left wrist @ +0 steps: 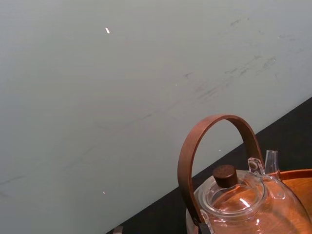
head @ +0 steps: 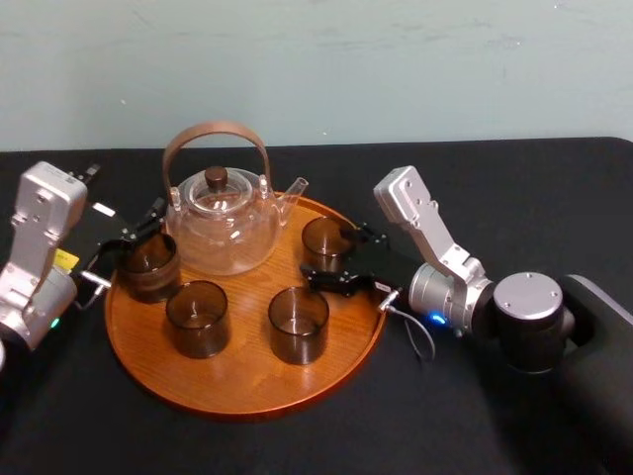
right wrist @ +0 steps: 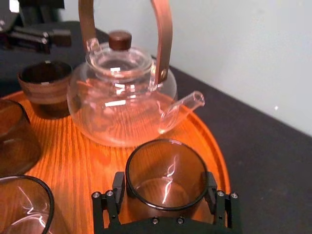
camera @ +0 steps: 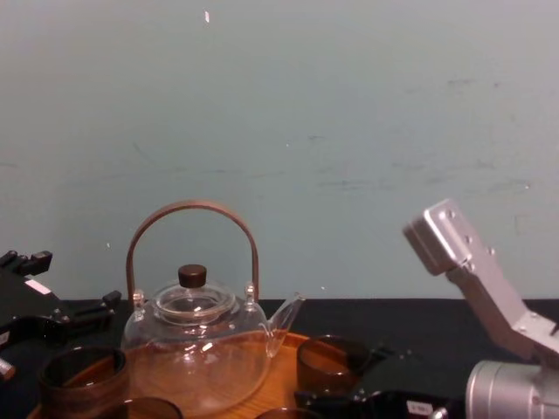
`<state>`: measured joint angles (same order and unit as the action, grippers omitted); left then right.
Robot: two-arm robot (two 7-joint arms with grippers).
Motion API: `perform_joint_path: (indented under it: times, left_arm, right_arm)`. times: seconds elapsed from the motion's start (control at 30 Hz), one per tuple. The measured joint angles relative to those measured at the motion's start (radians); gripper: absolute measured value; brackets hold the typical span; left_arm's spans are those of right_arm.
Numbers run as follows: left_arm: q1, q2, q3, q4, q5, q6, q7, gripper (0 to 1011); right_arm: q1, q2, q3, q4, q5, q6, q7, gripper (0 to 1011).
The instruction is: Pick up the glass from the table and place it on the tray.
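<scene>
A smoky brown glass [head: 324, 237] stands on the round wooden tray [head: 247, 376], close to its right rim and beside the spout of the glass teapot [head: 223, 223]. My right gripper [head: 328, 255] reaches in from the right over the rim. In the right wrist view its two fingers [right wrist: 118, 191] stand open on either side of the glass [right wrist: 165, 165]. My left gripper [head: 127, 247] hovers at the tray's left edge with its fingers spread, next to another brown glass [head: 148, 265] without holding it. The black table [head: 514, 188] lies all around the tray.
Two more brown glasses [head: 197, 317] [head: 298, 323] stand on the front half of the tray. The teapot's tall brown handle [camera: 192, 209] rises at the back. A pale wall stands behind the table.
</scene>
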<state>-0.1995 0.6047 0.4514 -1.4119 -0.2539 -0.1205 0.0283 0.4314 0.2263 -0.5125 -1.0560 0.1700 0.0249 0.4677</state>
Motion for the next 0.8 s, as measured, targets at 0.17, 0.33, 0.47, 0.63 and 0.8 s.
perform_joint_path:
  times: [0.17,0.33,0.47,0.63,0.8]
  left_arm:
    - [0.000,0.000,0.000,0.000,0.000,0.000,0.000,1001]
    - [0.000,0.000,0.000,0.000,0.000,0.000,0.000,1001]
    - [0.000,0.000,0.000,0.000,0.000,0.000,0.000,1001]
    - [0.000,0.000,0.000,0.000,0.000,0.000,0.000,1001]
    - [0.000,0.000,0.000,0.000,0.000,0.000,0.000,1001]
  right_arm:
    - [-0.023,0.011,0.015,-0.049,-0.001,-0.023,-0.008,1002]
    - [-0.043,0.019,0.025,-0.092,-0.001,-0.030,-0.015,1002]
    - [-0.064,0.032,0.035,-0.140,0.003,-0.029,-0.016,1002]
    - [-0.088,0.050,0.050,-0.194,0.014,-0.021,-0.018,1002]
    - [-0.122,0.076,0.077,-0.256,0.040,-0.017,-0.020,1002]
